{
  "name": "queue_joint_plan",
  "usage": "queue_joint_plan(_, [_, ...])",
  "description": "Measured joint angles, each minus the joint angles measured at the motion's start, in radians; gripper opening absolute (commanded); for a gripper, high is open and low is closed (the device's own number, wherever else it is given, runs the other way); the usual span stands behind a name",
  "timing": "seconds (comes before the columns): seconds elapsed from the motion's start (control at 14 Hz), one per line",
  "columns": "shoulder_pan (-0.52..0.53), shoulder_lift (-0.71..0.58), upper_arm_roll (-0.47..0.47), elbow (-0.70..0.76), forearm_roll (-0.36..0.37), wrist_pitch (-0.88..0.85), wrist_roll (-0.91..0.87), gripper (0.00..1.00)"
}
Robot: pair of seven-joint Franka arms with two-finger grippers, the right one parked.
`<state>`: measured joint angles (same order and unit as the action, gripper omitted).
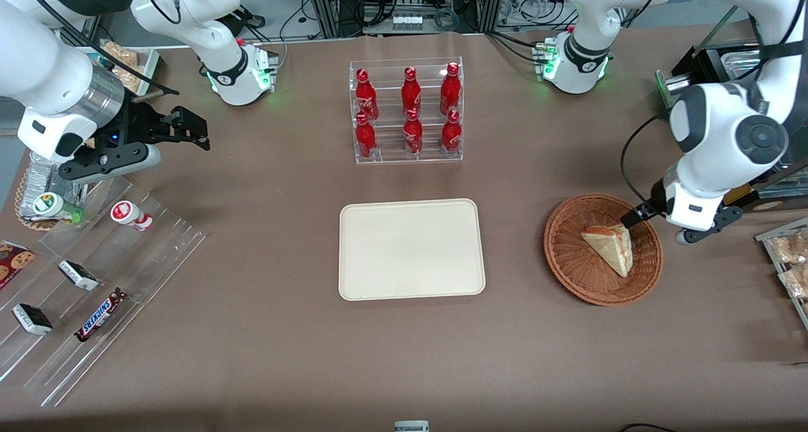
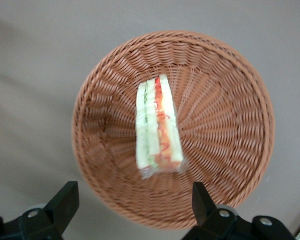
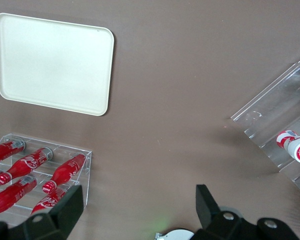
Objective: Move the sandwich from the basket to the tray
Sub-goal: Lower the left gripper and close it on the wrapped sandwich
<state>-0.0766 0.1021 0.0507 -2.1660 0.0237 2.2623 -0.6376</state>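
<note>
The sandwich (image 1: pixel 609 247), a pale bread wedge with red and green filling on its cut edge (image 2: pixel 157 125), lies in the round reddish-brown wicker basket (image 1: pixel 564 263) (image 2: pixel 225 90). My left gripper (image 1: pixel 650 225) (image 2: pixel 132 202) hovers over the basket's rim on the side toward the working arm's end of the table. It is open, its black fingers (image 2: pixel 65 200) set wide apart with nothing between them, a little short of the sandwich. The cream-beige tray (image 1: pixel 410 249) (image 3: pixel 55 65) lies flat beside the basket, toward the table's middle, with nothing on it.
A clear rack of red cola bottles (image 1: pixel 407 110) (image 3: pixel 35 180) stands farther from the front camera than the tray. Stepped acrylic racks with snack bars (image 1: pixel 95 287) lie toward the parked arm's end. Packaged pastries (image 1: pixel 792 255) sit at the working arm's end, close to the basket.
</note>
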Motion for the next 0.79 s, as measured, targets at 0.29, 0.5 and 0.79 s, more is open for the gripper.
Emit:
queue_joint_plan(0.29, [-0.035, 0.094, -0.002, -0.017, 0.001, 0.166, -0.292, 1.00])
queue_joint_plan(0.5, [-0.035, 0.147, 0.002, -0.046, 0.001, 0.235, -0.308, 0.72])
queue_joint_plan(0.79, [-0.034, 0.178, 0.003, -0.049, 0.001, 0.244, -0.315, 0.01])
